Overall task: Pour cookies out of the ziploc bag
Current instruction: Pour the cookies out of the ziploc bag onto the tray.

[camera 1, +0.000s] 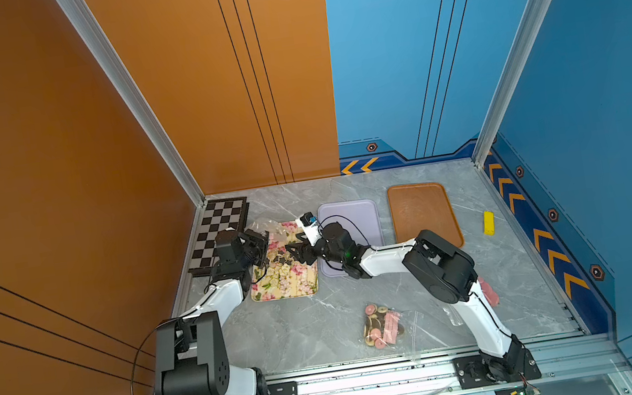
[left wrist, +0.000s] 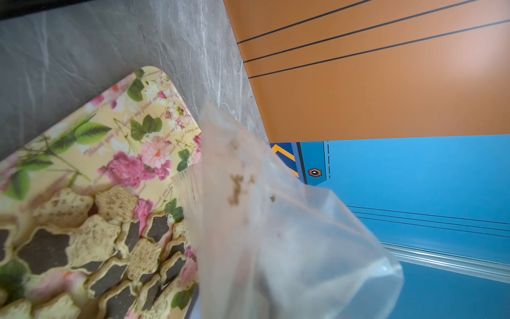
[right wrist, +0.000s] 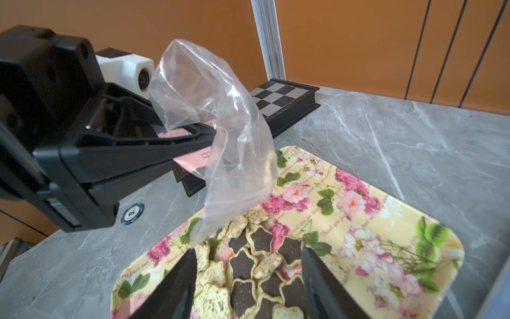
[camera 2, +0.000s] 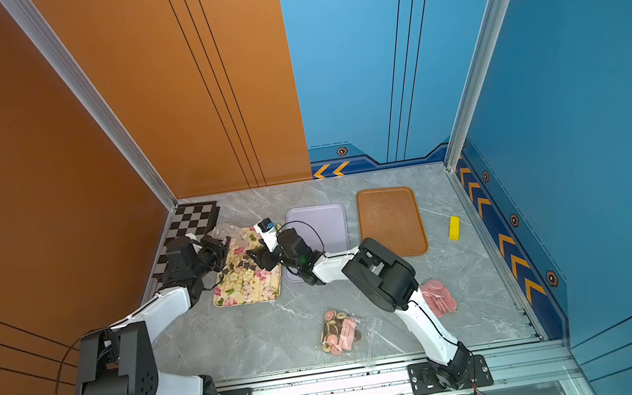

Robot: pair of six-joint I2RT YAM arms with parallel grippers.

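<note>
L gripper point(right wrist: 205, 145) is clamped on the crumb-flecked ziploc bag point(right wrist: 220, 124), which hangs over the floral tray point(right wrist: 358, 207). Star cookies point(right wrist: 256, 262) lie piled on the tray. R gripper point(right wrist: 248, 250) hovers over them w/ jaws apart.

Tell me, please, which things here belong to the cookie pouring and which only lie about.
Job: ziploc bag, star cookies, floral tray, full cookie bag (probably next).
Lying about for now: chessboard, purple tray, brown tray, yellow block, poker chip.
</note>
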